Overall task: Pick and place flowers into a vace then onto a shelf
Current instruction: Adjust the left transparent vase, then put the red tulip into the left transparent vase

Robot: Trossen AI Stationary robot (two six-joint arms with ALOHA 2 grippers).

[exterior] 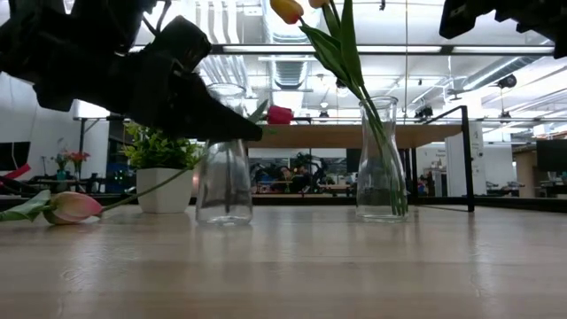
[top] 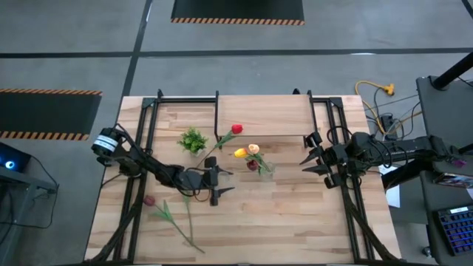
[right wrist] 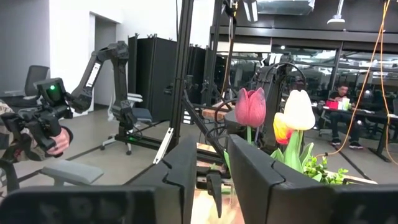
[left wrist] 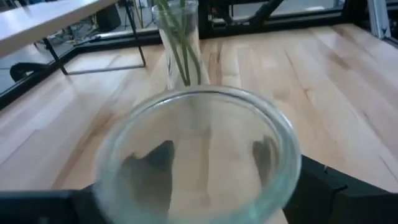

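An empty clear glass vase (exterior: 223,168) stands on the table. My left gripper (top: 215,184) is open with one finger on each side of its neck; its rim (left wrist: 199,99) fills the left wrist view. A second vase (exterior: 381,159) holds yellow (top: 240,153), peach (top: 253,148) and maroon (top: 252,165) tulips by their stems. A red tulip (top: 236,129) lies by the shelf (exterior: 354,135). A pink tulip (exterior: 75,208) lies flat on the table's near left. My right gripper (top: 309,154) hangs open, raised, right of the filled vase. My left gripper comes level from the table's left, and its fingers (left wrist: 348,193) stand either side of the empty vase's upper part (left wrist: 286,143). I cannot tell whether they touch the glass. The vase stands upright with its base on the table.
A small bushy green plant in a white pot (exterior: 164,173) stands just behind and left of the empty vase. Black frame rails (top: 151,133) run along both table sides. A person's hand (right wrist: 53,137) shows in the room beyond the table. Bare planks lie toward the near edge (top: 295,229).
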